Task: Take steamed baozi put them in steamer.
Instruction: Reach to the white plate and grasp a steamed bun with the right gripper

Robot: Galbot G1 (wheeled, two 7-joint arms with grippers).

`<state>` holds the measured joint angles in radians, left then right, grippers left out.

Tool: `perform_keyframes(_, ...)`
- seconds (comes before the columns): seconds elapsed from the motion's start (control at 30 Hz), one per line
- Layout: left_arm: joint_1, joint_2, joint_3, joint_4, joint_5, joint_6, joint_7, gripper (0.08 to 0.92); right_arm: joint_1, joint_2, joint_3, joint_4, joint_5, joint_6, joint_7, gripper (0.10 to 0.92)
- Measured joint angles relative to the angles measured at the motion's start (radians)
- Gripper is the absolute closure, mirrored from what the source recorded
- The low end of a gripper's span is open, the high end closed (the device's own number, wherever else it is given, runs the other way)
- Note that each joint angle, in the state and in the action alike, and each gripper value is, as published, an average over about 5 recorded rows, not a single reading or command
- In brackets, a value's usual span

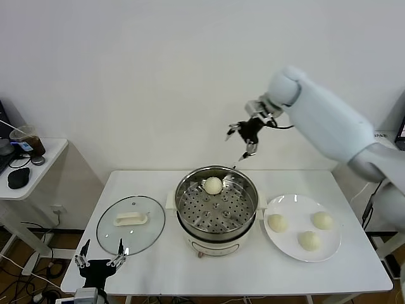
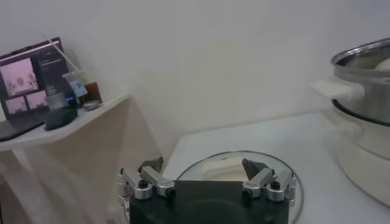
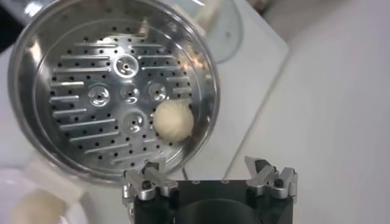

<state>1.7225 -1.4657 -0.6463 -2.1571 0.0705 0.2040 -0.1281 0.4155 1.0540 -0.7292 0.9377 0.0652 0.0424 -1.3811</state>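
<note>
The steamer (image 1: 217, 234) stands mid-table, a shiny steel pot on a white base. One cream-white baozi (image 1: 213, 185) lies on its perforated tray at the far side; it also shows in the right wrist view (image 3: 173, 119). Three more baozi (image 1: 277, 222) (image 1: 323, 220) (image 1: 309, 240) lie on the white plate (image 1: 291, 254) to the right. My right gripper (image 1: 243, 140) is open and empty, held high above and behind the steamer's far rim (image 3: 210, 91). My left gripper (image 1: 100, 258) is open and empty at the table's front left edge, just in front of the glass lid.
A round glass lid (image 1: 130, 225) with an oblong white handle (image 1: 131, 219) lies flat left of the steamer; it also shows in the left wrist view (image 2: 237, 167). A side table (image 1: 38, 166) with a drink cup (image 1: 28, 139) stands far left.
</note>
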Motion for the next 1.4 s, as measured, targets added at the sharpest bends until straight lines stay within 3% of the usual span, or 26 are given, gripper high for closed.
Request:
perform_keyframes(0.3,-0.016,0.004,-0.003,0.007,-0.008,0.008,0.008,0.177,-0.015,-0.185,-0.051,0.149,0.044,-0.227,-0.003,0.203)
perform_keyframes(0.63,-0.009,0.001,-0.012,0.006,-0.01,0.01,0.008,0.177,-0.153,-0.327,-0.026,0.293,-0.051,-0.292,0.033,0.203)
perform_keyframes(1.4,-0.012,0.002,-0.032,0.035,-0.01,0.013,0.009,0.177,-0.515,-0.279,0.144,0.286,-0.295,-0.305,0.087,0.203)
